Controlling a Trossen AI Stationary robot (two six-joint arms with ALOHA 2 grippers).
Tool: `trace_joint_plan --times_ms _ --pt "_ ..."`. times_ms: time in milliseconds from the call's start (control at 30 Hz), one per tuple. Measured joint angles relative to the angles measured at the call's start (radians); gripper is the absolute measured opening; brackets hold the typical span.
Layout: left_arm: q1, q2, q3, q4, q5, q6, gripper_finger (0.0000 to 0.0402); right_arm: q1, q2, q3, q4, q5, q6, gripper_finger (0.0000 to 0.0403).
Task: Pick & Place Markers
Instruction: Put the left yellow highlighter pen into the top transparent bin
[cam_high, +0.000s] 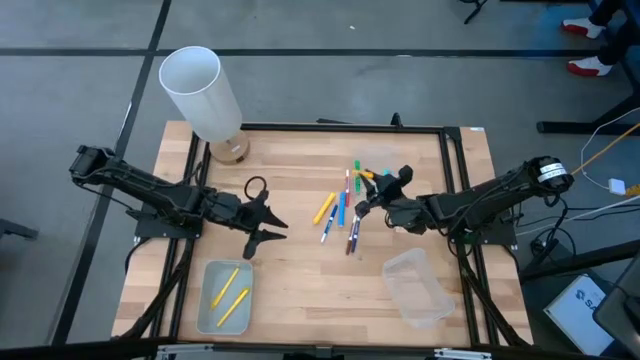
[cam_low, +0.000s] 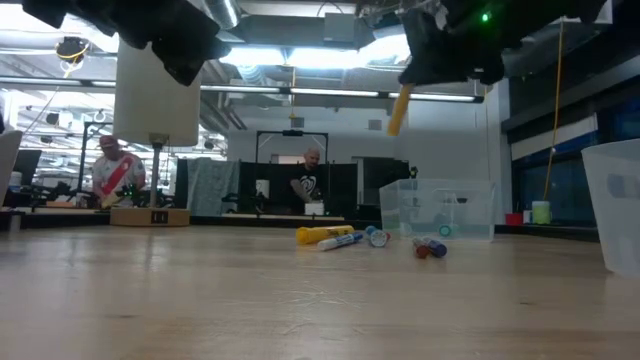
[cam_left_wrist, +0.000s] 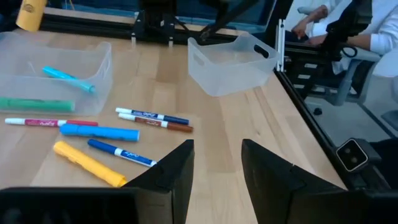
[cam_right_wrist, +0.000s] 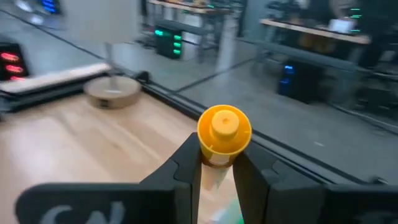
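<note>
Several markers lie loose on the wooden table's middle; in the left wrist view they include a yellow one and a blue one. My right gripper hovers over their far right side, shut on a yellow marker. My left gripper stands open above the table, left of the loose markers, with nothing between its fingers. Two yellow markers lie in the near left tray. My right gripper pinches the yellow marker between its two fingers, on the barrel just behind its capped end. The fingers lie across the marker. The marker hangs below the gripper, slightly tilted and well clear of the table.
A tall white cylinder stands at the far left corner. An empty clear tray sits near right. Another clear tray beyond the loose markers holds a teal and a green marker. People show in the room behind the table.
</note>
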Motion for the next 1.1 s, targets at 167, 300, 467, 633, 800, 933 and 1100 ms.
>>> trace_joint_plan --times_ms 167,300,467,633,800,933,1100 --pt "-0.022 0.0 0.0 0.003 -0.056 -0.002 0.0129 -0.017 0.0 0.0 -0.106 0.006 0.085 0.007" --pt "-0.03 0.0 0.0 0.012 -0.132 -0.014 0.013 -0.043 0.0 0.0 -0.127 -0.036 0.105 0.007" --pt "-0.035 0.0 0.0 0.013 -0.204 -0.021 0.0128 -0.076 0.0 0.0 -0.167 -0.037 0.107 0.007" --pt "-0.035 0.0 0.0 0.012 -0.21 -0.038 0.0128 -0.119 0.0 0.0 -0.254 -0.058 0.163 0.007" --pt "-0.035 0.0 0.0 0.012 -0.21 -0.041 0.0127 -0.189 0.0 0.0 -0.3 -0.172 0.207 0.007" --pt "-0.035 0.0 0.0 0.012 -0.211 -0.04 0.0127 -0.254 0.0 0.0 -0.301 -0.248 0.188 0.0073" --pt "-0.035 0.0 -0.001 -0.005 -0.21 -0.04 0.0128 -0.349 0.0 0.0 -0.301 -0.415 0.185 0.007"
